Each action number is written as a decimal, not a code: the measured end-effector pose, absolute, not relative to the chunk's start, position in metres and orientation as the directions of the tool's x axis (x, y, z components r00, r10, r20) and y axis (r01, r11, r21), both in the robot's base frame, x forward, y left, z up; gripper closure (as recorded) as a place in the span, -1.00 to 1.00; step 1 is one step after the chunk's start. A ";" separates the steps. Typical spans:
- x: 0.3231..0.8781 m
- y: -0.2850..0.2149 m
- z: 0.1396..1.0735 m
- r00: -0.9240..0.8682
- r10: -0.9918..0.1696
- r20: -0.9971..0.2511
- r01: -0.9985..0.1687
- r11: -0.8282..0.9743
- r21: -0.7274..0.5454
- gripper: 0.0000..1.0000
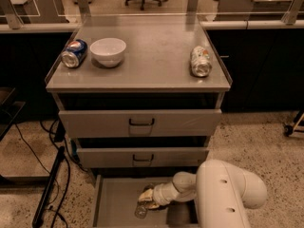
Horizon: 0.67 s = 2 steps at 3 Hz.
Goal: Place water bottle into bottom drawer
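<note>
Terrazzo (266, 141) flanks bottom drawer (118, 197) (grey) where end effector (146, 199) is right at water bottle (141, 211)

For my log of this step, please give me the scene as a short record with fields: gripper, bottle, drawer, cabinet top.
gripper: low inside the open bottom drawer, right at the water bottle
water bottle: in the bottom drawer, near its front edge, just under the gripper; held or released cannot be told
bottom drawer: pulled out
cabinet top: blue Pepsi can at left, white bowl beside it, crushed can at right
</note>
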<state>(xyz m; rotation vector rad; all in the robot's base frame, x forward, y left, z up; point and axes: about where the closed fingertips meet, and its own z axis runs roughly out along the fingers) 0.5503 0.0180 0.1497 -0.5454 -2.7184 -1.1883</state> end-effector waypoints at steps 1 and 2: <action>0.551 0.018 0.150 -0.927 0.276 0.253 0.373 0.625 0.685 0.62; 0.551 0.018 0.150 -0.927 0.276 0.254 0.373 0.625 0.685 0.16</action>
